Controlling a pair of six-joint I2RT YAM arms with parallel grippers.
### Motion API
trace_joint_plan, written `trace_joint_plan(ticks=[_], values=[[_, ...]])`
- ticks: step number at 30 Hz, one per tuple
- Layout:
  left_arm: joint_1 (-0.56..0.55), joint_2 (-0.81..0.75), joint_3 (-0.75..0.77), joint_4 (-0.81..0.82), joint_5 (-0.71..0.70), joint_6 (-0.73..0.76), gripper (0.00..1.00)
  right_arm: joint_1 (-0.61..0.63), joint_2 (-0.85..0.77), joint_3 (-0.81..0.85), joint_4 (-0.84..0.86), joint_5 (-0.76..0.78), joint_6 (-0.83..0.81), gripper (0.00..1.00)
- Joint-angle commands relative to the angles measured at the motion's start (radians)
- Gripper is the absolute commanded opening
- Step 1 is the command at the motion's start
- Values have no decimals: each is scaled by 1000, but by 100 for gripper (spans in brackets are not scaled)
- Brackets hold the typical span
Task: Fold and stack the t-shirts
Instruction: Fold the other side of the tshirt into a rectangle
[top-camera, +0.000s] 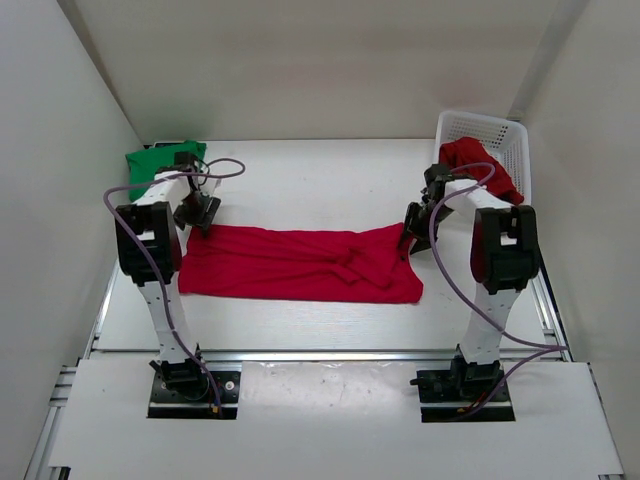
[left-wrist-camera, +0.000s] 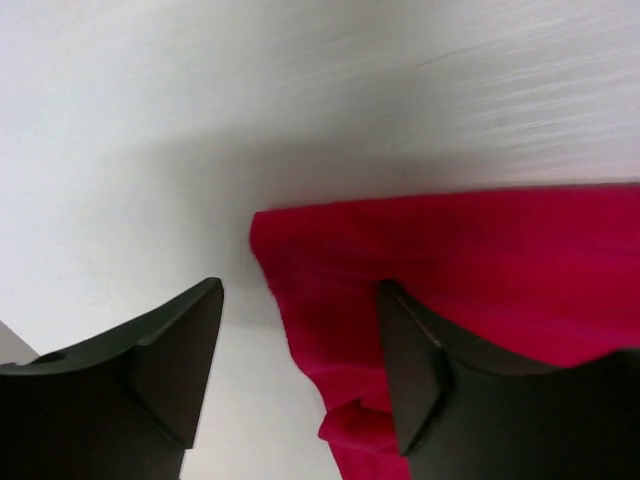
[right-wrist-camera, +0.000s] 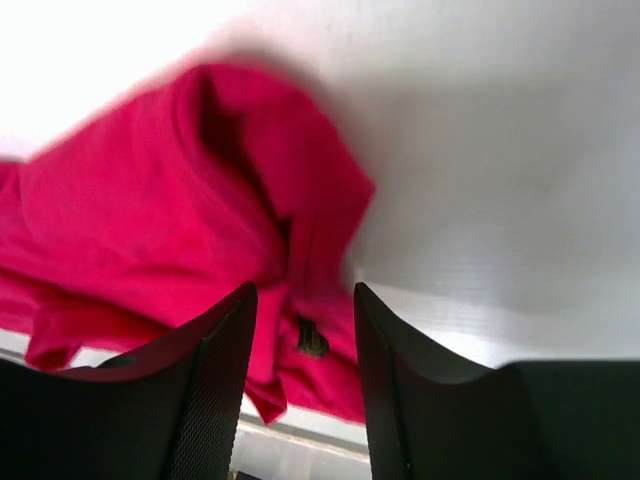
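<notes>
Black fingers (left-wrist-camera: 170, 370) of the left pincer (left-wrist-camera: 300, 290) filled the bottom of the left wrist view. They stood well apart and gripped nothing. A corner of the spread red t-shirt (top-camera: 300, 265) lay under the gap, with one finger above cloth and the other above the bare white bench (top-camera: 320, 180).

The right pincer (right-wrist-camera: 305, 290) was also parted, though less widely. A bunched, raised fold of the same shirt showed through its gap. No cloth was pinched between the fingers (right-wrist-camera: 215, 380), and I could not tell whether they touched the fabric.

From above, that shirt lay stretched across the middle of the bench between the two arms. It was flat on its left half and wrinkled toward the right, with one pincer at each far corner. The green t-shirt (top-camera: 160, 160) sat folded flat at the far left corner, just behind the left arm. The second red t-shirt (top-camera: 478, 165) lay in the white mesh basket (top-camera: 490, 122) at the far right, spilling over its near rim.
</notes>
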Motion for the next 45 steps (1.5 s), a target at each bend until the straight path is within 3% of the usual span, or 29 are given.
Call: trace_joint_plan(ticks=[1, 7, 16, 22, 28, 31, 39, 45], values=[[36, -87, -12, 32, -66, -13, 74, 3, -107, -52, 18, -20, -1, 49], [48, -162, -46, 41, -126, 33, 75, 29, -129, -62, 24, -66, -10, 49], [-33, -331, -218, 80, -108, 99, 71, 57, -184, -88, 21, -88, 5, 48], [-217, -334, -109, 6, 48, 107, 70, 76, -247, -141, 3, -56, -7, 49], [-531, -234, 61, -40, 260, 113, 71, 132, -339, -262, 15, -45, -36, 48], [-631, -158, 168, -43, 396, 98, 71, 155, -348, -281, 33, -54, -44, 49], [-783, -33, 206, 47, 538, 55, 74, 123, -342, -328, 98, -103, -30, 49], [-812, -2, 141, 106, 480, 33, 73, 115, -360, -365, 127, -137, -36, 50]])
